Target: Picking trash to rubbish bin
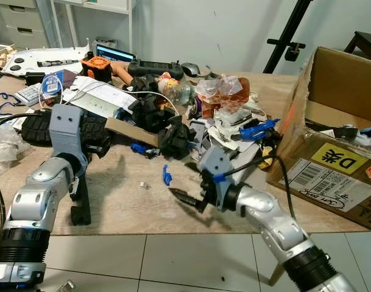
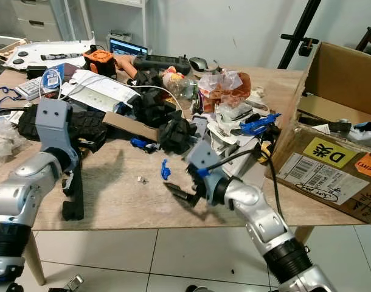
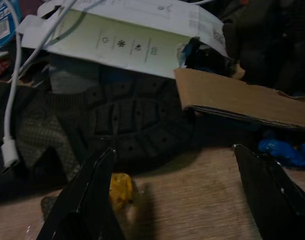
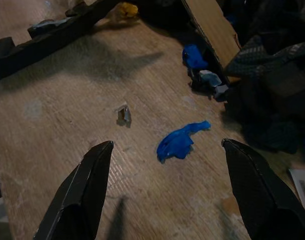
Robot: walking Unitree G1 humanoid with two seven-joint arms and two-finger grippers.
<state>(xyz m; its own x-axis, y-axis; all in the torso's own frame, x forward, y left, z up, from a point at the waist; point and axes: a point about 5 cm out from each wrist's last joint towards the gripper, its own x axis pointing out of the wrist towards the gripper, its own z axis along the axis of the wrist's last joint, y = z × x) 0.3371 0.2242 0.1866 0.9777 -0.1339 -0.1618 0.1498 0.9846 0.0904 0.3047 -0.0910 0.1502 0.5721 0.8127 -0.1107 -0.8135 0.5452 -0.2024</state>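
Over table front edge | my right gripper (image 1: 187,199) spread wide, empty, facing blue scrap (image 4: 178,142) | step: reach | next: lower, pinch | left gripper (image 1: 81,210) splayed, moving.

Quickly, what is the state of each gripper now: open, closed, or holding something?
Left gripper: open, holding nothing.
Right gripper: open, empty, pointing at blue scrap.

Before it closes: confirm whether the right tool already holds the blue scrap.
No: the blue scrap lies on the table, apart from the open right tool.
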